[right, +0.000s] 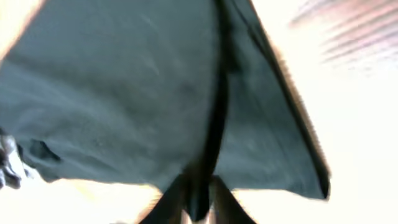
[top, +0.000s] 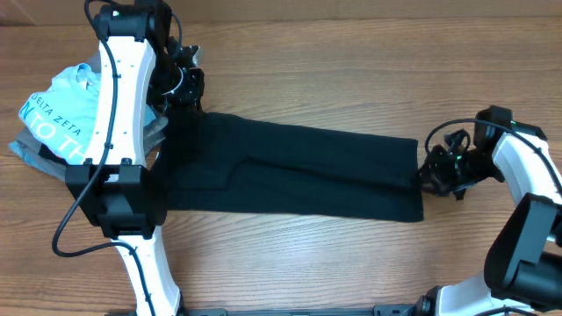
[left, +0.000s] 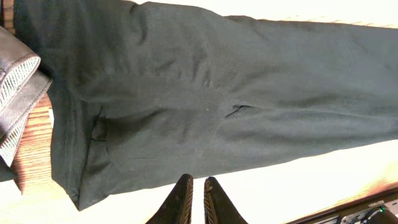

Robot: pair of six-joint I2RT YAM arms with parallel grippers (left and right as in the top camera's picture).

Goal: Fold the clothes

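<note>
The black T-shirt (top: 290, 171) lies on the table folded into a long strip running left to right. It fills the left wrist view (left: 205, 93) and the right wrist view (right: 124, 99). My right gripper (top: 428, 178) is at the strip's right end. In the right wrist view its fingers (right: 198, 186) are slightly open at a fold of the black fabric. My left gripper (top: 186, 88) hovers at the strip's far left corner. Its fingers (left: 198, 183) are nearly together with nothing between them, just off the shirt's edge.
A light-blue tee with white lettering (top: 57, 110) lies on grey folded garments (top: 31, 154) at the left edge of the wooden table (top: 351, 254). The grey garments also show in the left wrist view (left: 18, 81), beside the shirt's corner.
</note>
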